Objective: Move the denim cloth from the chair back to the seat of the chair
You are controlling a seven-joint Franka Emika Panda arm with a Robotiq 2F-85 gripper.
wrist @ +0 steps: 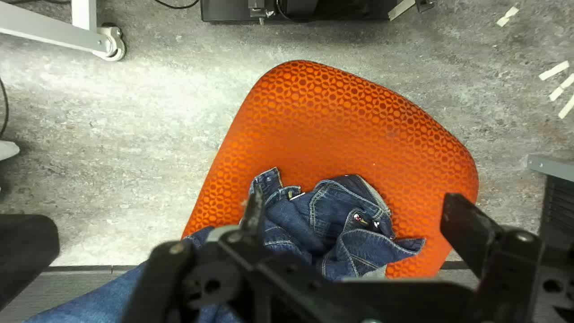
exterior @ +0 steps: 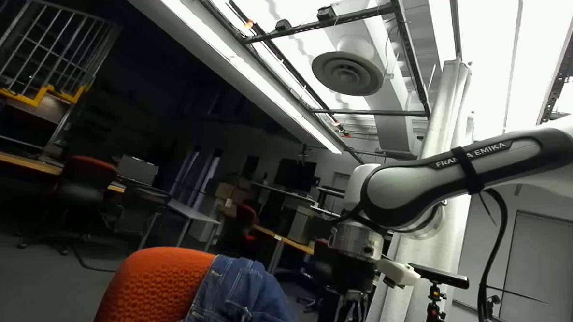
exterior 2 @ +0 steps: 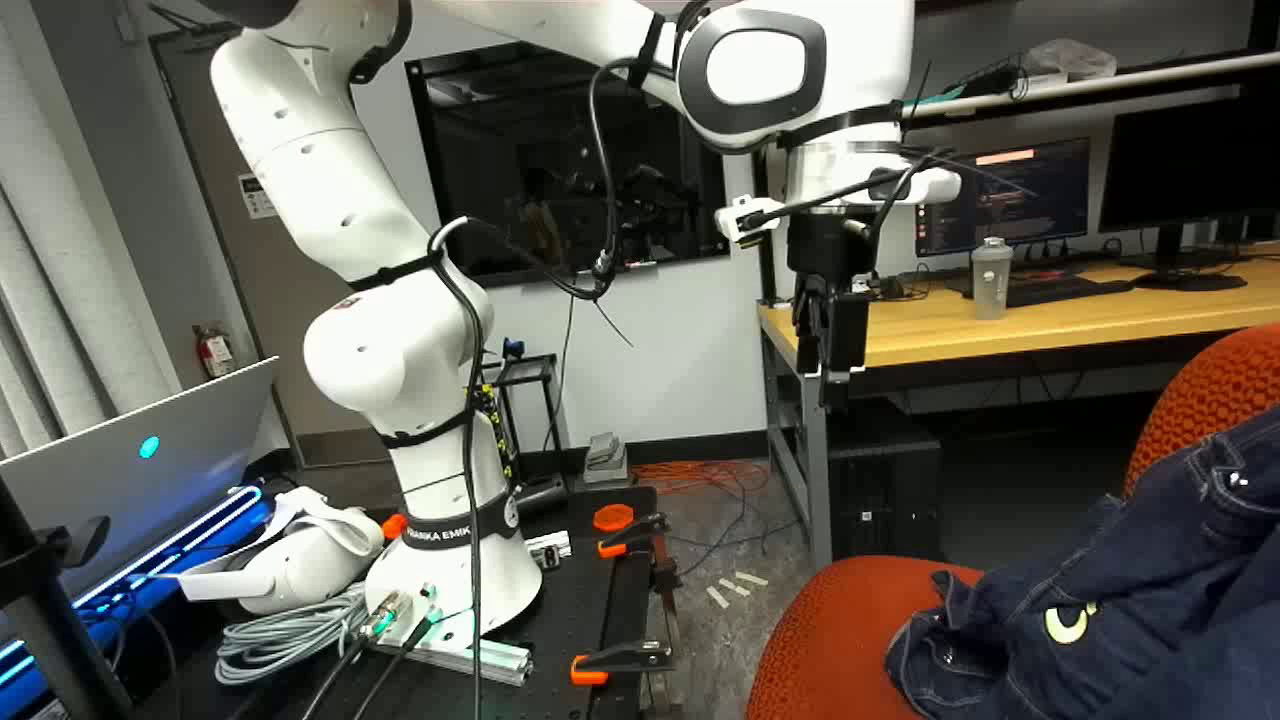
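Observation:
The dark blue denim cloth (exterior 2: 1090, 600) lies partly bunched on the orange chair seat (exterior 2: 840, 630) and runs up to the chair back (exterior 2: 1215, 385). In an exterior view the cloth (exterior: 244, 298) still hangs over the top of the orange chair back (exterior: 161, 282). In the wrist view its bunched end (wrist: 332, 211) shows on the seat (wrist: 336, 116), and more denim is at the lower left, partly hidden by the gripper. My gripper (wrist: 352, 206) is open and empty, its fingers wide apart above the seat and cloth. It also shows in both exterior views (exterior: 349, 313) (exterior 2: 832, 365), apart from the cloth.
A wooden desk (exterior 2: 1060, 315) with monitors and a grey bottle (exterior 2: 990, 280) stands behind the gripper. A black computer tower (exterior 2: 885, 490) is under it. The black robot table (exterior 2: 590, 600) carries clamps, a headset and cables. A wheeled metal leg (wrist: 54, 33) stands on the floor.

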